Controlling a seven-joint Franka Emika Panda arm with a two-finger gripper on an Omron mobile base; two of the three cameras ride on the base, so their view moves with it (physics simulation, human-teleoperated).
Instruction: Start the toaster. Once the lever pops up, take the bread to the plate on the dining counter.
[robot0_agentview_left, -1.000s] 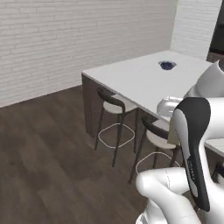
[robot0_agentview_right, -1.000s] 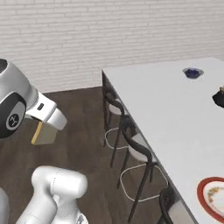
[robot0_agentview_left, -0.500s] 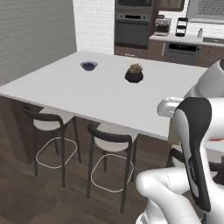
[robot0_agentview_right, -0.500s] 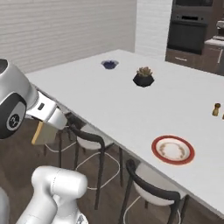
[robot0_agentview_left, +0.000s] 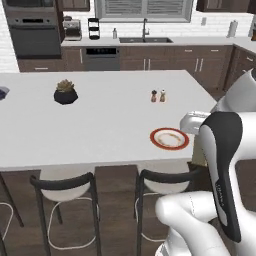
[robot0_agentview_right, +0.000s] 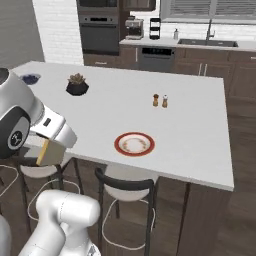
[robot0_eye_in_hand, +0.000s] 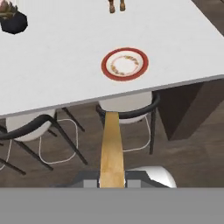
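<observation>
The gripper (robot0_eye_in_hand: 112, 183) is nearly closed, its two jaws pinching the bread (robot0_eye_in_hand: 111, 151) by one edge so the slice is clenched between them. In the hand view the slice shows edge-on as a narrow tan strip, its long axis running straight away from the fingers toward the plate (robot0_eye_in_hand: 125, 64); in the right base view the same slice (robot0_agentview_right: 50, 151) hangs below the hand, slanted, off the near edge of the dining counter (robot0_agentview_right: 200, 135) and above the chairs. The bread is in the air, not over the counter top. One plate (robot0_agentview_right: 134, 144) lies flat on the counter close to its near edge, red-rimmed with a white centre, well apart from the bread. Behind it, toward the middle of the counter, stand two small shakers (robot0_agentview_right: 160, 100) side by side. One dark pot with a plant (robot0_agentview_right: 77, 85) sits toward the far left corner, and one small dark bowl (robot0_agentview_right: 30, 78) lies at the left edge. Two chairs (robot0_agentview_left: 165, 185) with dark backs are tucked under the near edge in the left base view.
</observation>
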